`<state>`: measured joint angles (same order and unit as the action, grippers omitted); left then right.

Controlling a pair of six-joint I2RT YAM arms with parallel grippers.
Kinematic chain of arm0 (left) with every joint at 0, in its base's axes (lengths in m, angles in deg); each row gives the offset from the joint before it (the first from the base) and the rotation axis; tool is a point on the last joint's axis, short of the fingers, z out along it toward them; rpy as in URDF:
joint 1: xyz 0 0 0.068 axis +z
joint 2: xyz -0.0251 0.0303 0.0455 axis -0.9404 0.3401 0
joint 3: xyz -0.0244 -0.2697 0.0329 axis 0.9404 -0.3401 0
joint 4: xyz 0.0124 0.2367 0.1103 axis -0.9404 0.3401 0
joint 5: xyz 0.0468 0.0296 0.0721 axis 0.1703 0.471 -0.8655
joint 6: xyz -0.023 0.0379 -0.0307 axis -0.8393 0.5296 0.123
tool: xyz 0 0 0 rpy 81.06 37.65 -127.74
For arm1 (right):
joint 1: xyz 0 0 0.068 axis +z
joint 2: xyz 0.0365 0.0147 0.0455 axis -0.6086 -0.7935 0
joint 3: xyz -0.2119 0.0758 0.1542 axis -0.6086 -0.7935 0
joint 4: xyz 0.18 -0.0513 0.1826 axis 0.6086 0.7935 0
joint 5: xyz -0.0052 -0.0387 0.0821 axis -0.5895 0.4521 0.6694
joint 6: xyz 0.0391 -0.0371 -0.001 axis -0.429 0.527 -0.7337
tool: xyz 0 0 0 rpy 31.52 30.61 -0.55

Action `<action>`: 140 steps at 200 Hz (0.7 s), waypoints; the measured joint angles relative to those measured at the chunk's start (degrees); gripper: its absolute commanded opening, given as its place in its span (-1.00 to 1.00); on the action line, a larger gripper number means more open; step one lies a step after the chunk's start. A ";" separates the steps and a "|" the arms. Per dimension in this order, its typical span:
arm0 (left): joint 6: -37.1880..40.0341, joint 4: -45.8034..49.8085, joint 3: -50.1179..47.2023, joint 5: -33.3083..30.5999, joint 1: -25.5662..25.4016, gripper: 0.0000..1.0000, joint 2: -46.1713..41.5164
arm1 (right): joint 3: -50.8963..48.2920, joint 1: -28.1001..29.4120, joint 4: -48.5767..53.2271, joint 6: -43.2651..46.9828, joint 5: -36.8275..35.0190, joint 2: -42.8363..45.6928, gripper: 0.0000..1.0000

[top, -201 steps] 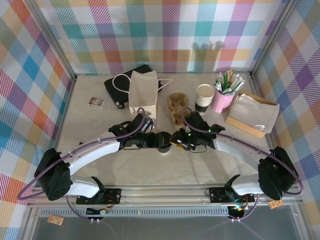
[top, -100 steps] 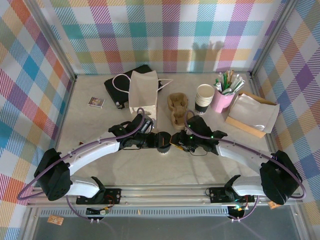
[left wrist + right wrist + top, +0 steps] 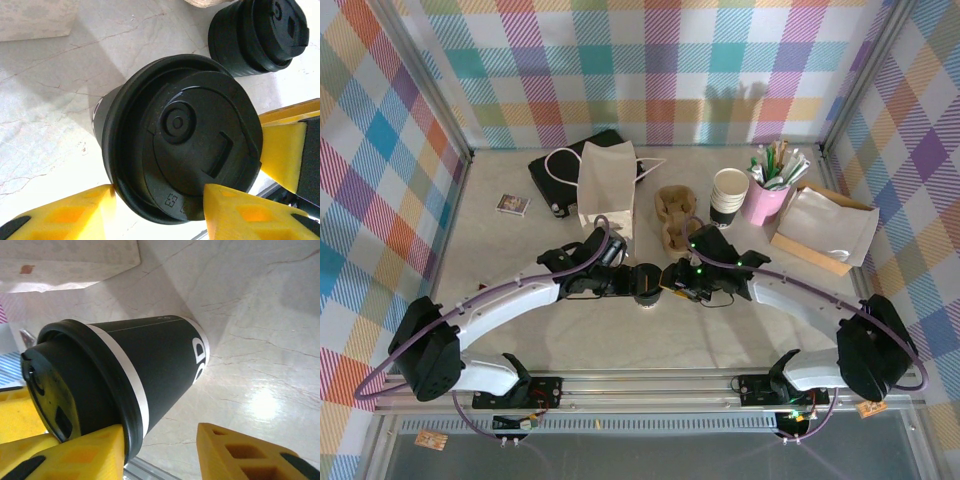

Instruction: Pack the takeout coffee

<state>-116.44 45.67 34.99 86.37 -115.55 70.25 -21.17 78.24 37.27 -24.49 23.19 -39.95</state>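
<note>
Part open at the near edge of the black lid (image 3: pixel 195 145), the left gripper (image 3: pixel 159 201) has its yellow fingers (image 3: pixel 60 217) pressed against the takeout coffee (image 3: pixel 160 360). The right gripper (image 3: pixel 160 440) stands spread, one finger (image 3: pixel 80 450) touching the lid's rim and the other apart from the cup wall. The left fingers seem to sit on the lid's edge more than on the cup body (whether the lid is snapped fully home I cannot tell). Closing there and lifting could therefore pull the lid off, or let the cup slip out from under it and spill. The right finger resting on that same rim could lever the lid up or tip the cup if it pushes sideways, and the two sets of fingers are close enough to knock together. The cup is mid-table (image 3: pixel 620 340), between both grippers, near the pulp carrier (image 3: pixel 672 215) and the paper bag (image 3: pixel 607 180). The stack of lids (image 3: pixel 257 35) just beside it could be swept over by a careless swing.
</note>
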 measured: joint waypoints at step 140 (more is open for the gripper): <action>0.00 4.72 4.15 -0.87 0.00 -0.03 2.73 | -3.58 1.36 -3.85 3.96 0.85 4.81 -0.04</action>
<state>-116.44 50.39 39.15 85.50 -115.55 72.98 -24.75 79.59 33.43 -20.54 24.04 -35.14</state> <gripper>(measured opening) 0.487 0.482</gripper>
